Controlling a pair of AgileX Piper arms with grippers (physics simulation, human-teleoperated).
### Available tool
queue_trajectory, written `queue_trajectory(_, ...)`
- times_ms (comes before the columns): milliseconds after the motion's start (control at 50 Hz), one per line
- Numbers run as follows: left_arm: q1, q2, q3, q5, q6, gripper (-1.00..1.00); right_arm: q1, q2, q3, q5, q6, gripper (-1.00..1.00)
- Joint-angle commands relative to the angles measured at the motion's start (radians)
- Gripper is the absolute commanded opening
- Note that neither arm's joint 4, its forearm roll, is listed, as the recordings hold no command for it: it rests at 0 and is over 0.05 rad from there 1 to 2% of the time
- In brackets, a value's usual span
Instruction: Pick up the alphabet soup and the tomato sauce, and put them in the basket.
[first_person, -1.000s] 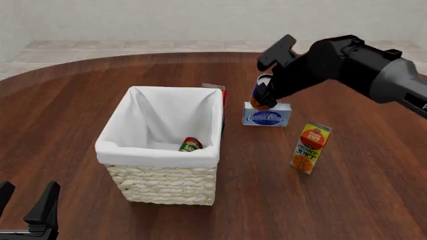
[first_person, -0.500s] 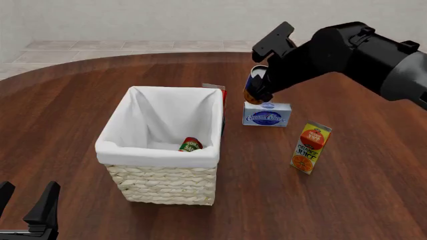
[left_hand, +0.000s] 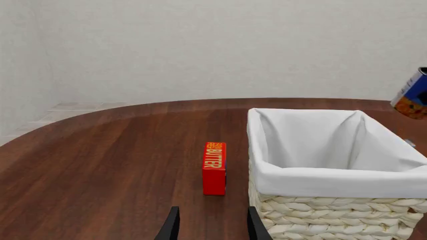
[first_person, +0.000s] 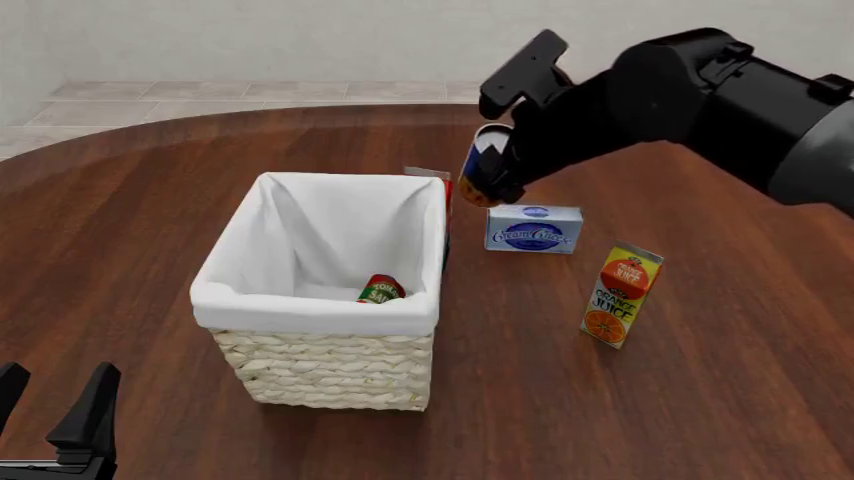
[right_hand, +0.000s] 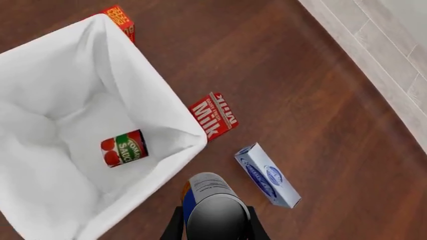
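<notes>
R arm's up over the bench (first_person: 160, 190), its gripper (right_hand: 212, 225) w/ fingers (right_hand: 175, 227) clamped on the alphabet soup (first_person: 483, 165); can's tilted, held in the air just past the far right corner of the basket (first_person: 320, 375), above the gap btwn basket and the cream cheese box (first_person: 534, 229). From the R wrist view the soup's silvery top (right_hand: 212, 186) sits just outside the basket's cloth rim, not over the opening. Tomato sauce (first_person: 380, 290) lies on its side inside the basket, on the lining near the far right corner. Milk carton (right_hand: 215, 115) is on the bench touching the basket's far side, orange juice carton (first_person: 621, 296) stands upright to the R of the cream cheese, apart from it. Butter box (left_hand: 214, 167) stands on edge just left of the basket. L gripper (first_person: 54, 420) hangs low near the front left of the bench, fingers (left_hand: 169, 227) parted, nothing btwn them
</notes>
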Motion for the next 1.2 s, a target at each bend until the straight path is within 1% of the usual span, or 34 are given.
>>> queue_trajectory(20, 0.0, 0.0, 0.0, 0.0, 0.0, 1.0, 0.042, -0.008, -0.015, -0.002, 0.03, -1.0)
queue_trajectory(360, 0.0, 0.0, 0.0, 0.0, 0.0, 1.0, 0.089, 0.009, -0.053, 0.013, 0.028, -1.0)
queue_trajectory(660, 0.0, 0.0, 0.0, 0.0, 0.0, 1.0, 0.138, 0.008, -0.039, 0.007, 0.025, -1.0)
queue_trajectory(940, 0.0, 0.0, 0.0, 0.0, 0.0, 1.0, 0.147, 0.025, -0.05, -0.002, 0.019, -1.0)
queue_trajectory(1200, 0.0, 0.0, 0.0, 0.0, 0.0, 1.0, 0.175, 0.045, -0.054, -0.009, 0.016, -1.0)
